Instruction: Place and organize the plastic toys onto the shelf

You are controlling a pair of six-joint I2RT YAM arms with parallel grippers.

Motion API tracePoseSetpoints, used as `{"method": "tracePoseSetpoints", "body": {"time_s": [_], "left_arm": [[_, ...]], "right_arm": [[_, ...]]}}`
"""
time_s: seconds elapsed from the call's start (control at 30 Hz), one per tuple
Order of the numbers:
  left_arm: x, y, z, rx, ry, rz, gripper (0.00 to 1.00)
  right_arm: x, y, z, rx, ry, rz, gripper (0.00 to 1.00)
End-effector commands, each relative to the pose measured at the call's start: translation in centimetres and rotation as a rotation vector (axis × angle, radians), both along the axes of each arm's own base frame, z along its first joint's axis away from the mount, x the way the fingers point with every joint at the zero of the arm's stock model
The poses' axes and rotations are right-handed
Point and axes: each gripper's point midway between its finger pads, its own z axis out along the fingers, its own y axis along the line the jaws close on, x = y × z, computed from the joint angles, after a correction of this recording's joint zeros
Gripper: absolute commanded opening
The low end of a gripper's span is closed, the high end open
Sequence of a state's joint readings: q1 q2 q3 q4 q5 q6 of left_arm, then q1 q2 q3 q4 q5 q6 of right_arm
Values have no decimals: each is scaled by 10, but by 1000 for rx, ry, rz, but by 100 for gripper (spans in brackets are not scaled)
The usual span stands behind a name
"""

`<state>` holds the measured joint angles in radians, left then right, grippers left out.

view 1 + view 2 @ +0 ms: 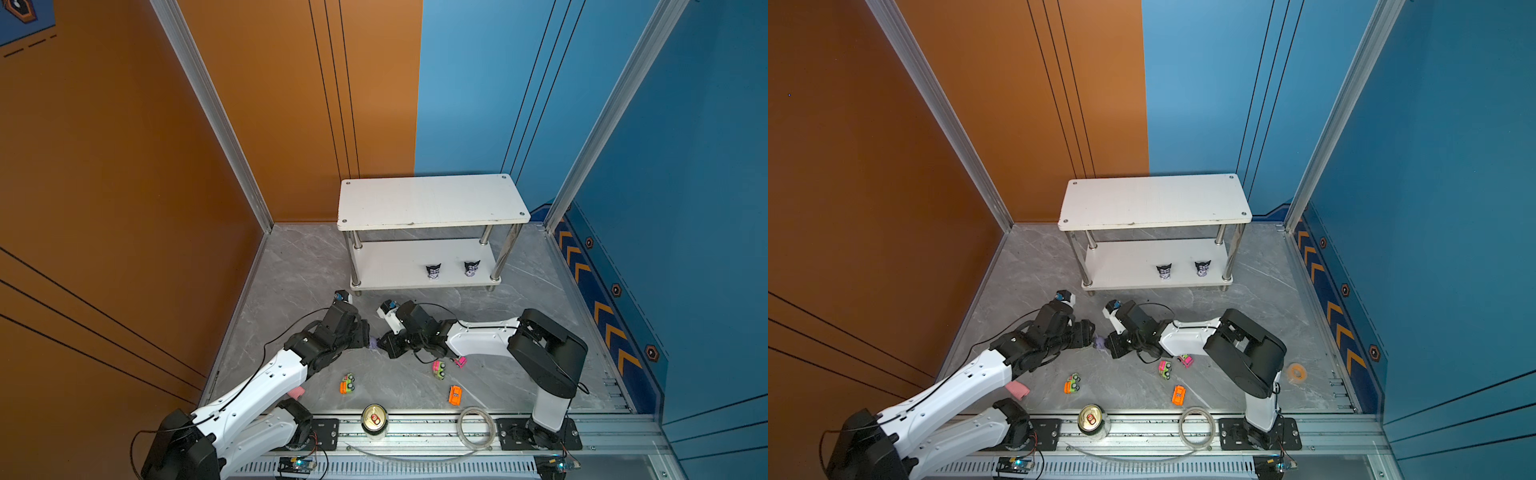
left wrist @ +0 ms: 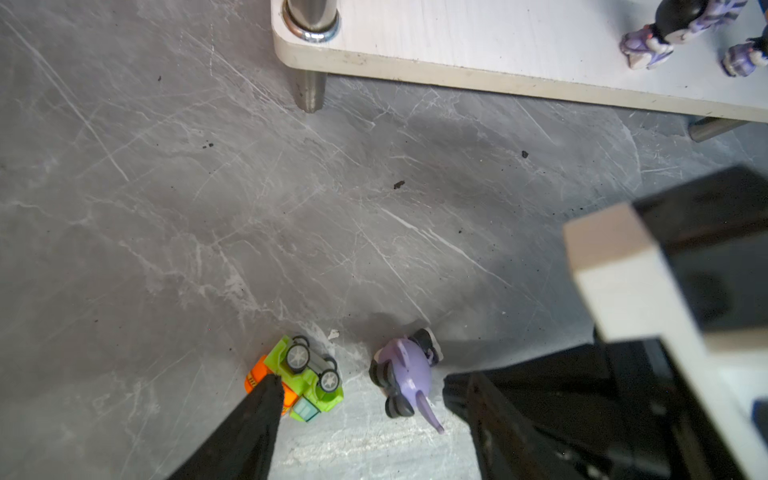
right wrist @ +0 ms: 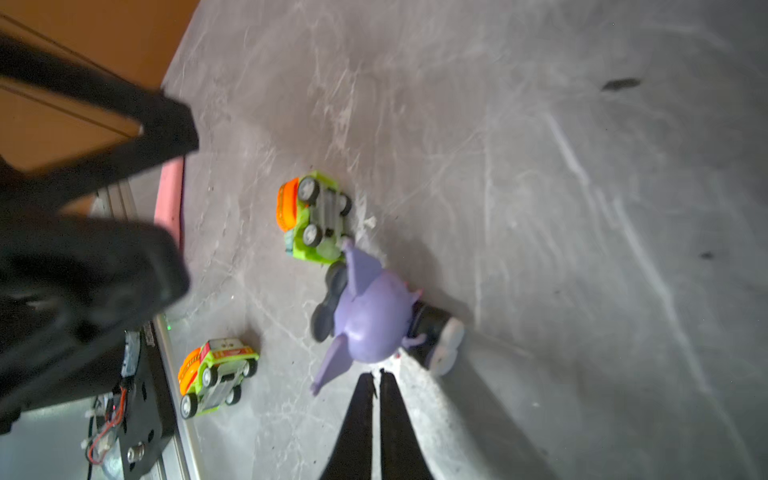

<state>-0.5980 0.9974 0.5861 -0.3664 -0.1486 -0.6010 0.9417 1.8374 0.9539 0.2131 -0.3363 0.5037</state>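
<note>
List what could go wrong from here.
1. The right gripper, jaws shut, points at the fallen figurine; it may shove it into the tipped car rather than grasp it.
2. The left gripper crowds the same spot, so the two may collide.

Grey marble bench [image 1: 291, 270], white shelf [image 1: 432, 199] at its back, two figurines [image 1: 433, 272] upright on the lower tier, third figurine [image 2: 405, 374] lying on the bench just beside an overturned car [image 2: 305, 376], four more cars [image 1: 455, 395] scattered towards the front.
</note>
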Motion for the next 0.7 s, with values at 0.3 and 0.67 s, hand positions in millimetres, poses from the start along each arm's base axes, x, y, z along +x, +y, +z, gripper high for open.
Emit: {"method": "tracePoseSetpoints", "body": {"time_s": [0.3,0.67], "left_arm": [[9,4,10,48,-6,39,72],[1,3,4,28,36,42,72]], "right_arm": [[-31,8,31,-88,-174,107,8],[-5,27,9,-20,-62,70,8]]}}
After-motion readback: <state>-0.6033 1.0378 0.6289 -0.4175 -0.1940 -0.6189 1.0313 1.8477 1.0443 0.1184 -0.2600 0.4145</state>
